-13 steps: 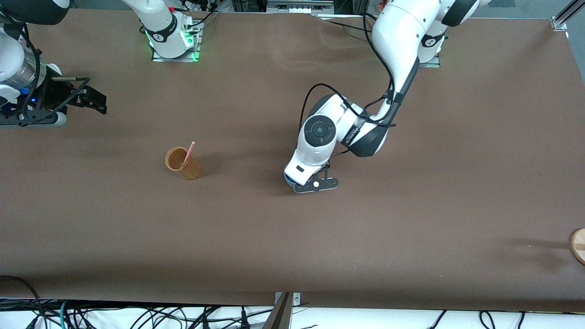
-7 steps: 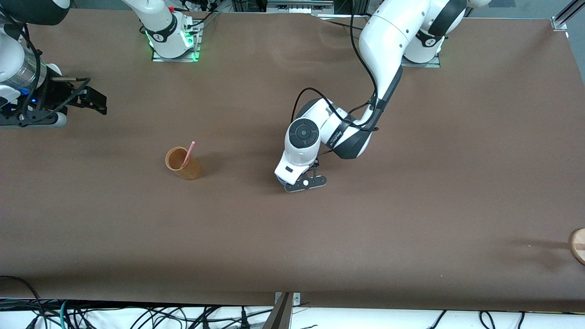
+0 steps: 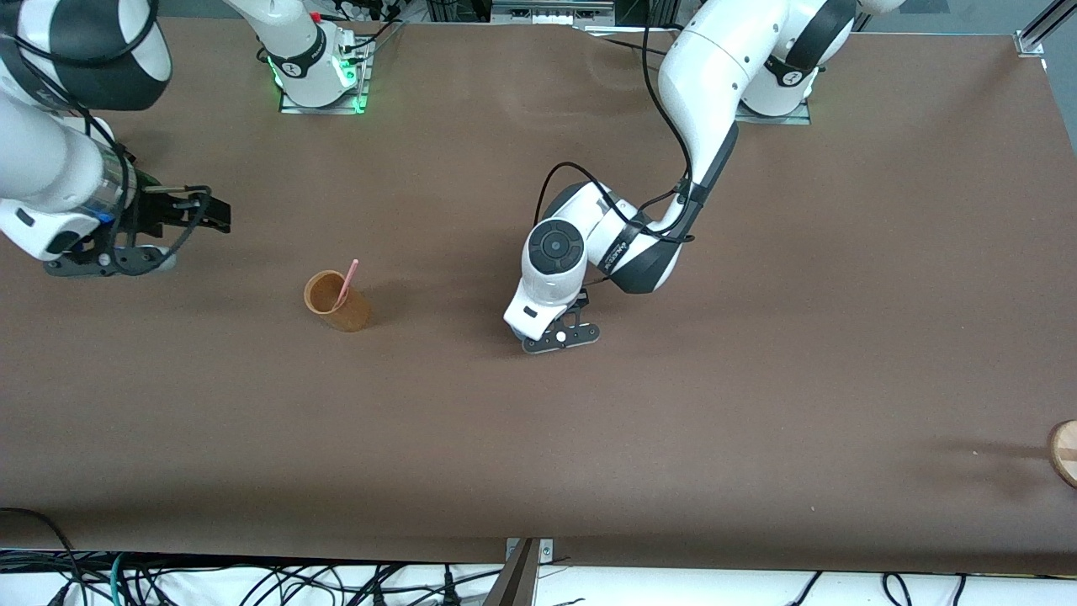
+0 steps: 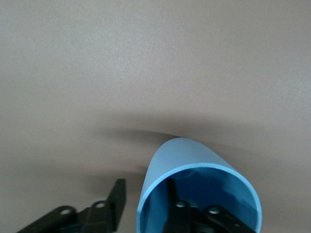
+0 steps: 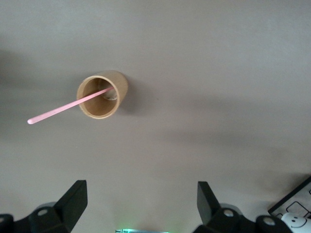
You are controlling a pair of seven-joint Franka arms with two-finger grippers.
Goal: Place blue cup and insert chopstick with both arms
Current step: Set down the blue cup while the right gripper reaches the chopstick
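Observation:
The blue cup (image 4: 182, 160) is light blue and open-mouthed. My left gripper (image 4: 145, 199) is opening at its wall, with one finger inside the cup and one outside. In the front view the left gripper (image 3: 551, 334) is low over the middle of the table, and the hand hides most of the cup. The pink chopstick (image 3: 346, 284) leans in an orange-brown cup (image 3: 336, 301) toward the right arm's end. Both also show in the right wrist view, the chopstick (image 5: 68, 106) in the cup (image 5: 102, 94). My right gripper (image 3: 214, 215) is open and empty, up beside the brown cup (image 5: 141, 201).
A round wooden thing (image 3: 1064, 450) sits at the table's edge at the left arm's end, nearer the front camera. The two arm bases (image 3: 320, 71) stand along the farthest table edge. Cables hang below the nearest edge.
My left gripper has carried the blue cup a little toward the right arm's end. My right arm has swung in over the table, closer to the brown cup.

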